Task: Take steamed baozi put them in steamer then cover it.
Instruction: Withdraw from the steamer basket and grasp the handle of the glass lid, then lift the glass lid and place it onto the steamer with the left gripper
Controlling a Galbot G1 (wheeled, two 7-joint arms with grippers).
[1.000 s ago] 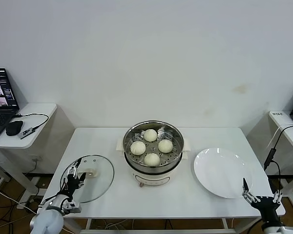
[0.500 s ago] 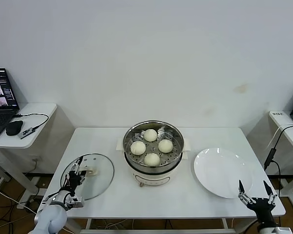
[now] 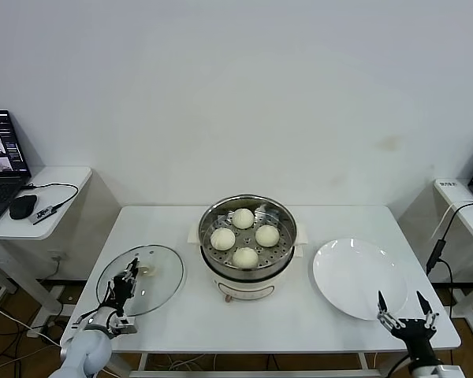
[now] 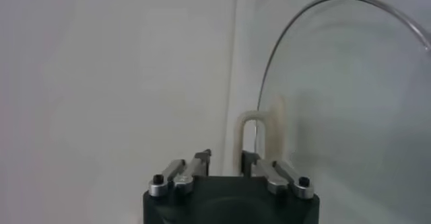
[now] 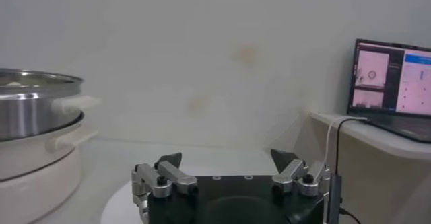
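Several cream-white baozi (image 3: 245,257) lie on the perforated tray inside the steel steamer (image 3: 288,228) at the table's middle. The glass cover (image 3: 154,293) rests on the table to the steamer's left. My left gripper (image 3: 128,276) is over the cover's near side, its fingers drawn in on the cream handle (image 3: 147,270). In the left wrist view the handle (image 4: 252,128) runs down between the narrow-set fingers of that gripper (image 4: 225,157), with the glass (image 4: 350,97) behind. My right gripper (image 3: 400,301) hangs open and empty at the table's near right corner, also seen from its own wrist (image 5: 225,157).
A flat white plate (image 3: 355,276) lies right of the steamer, just ahead of the right gripper. The steamer's side (image 5: 27,104) and handles show in the right wrist view. Side tables with laptops (image 3: 0,157) stand beyond both ends of the table.
The left gripper's fingers have come together on the cover's handle, and the cover has shifted slightly. The right gripper has drifted a little to the left along the near edge, still open.
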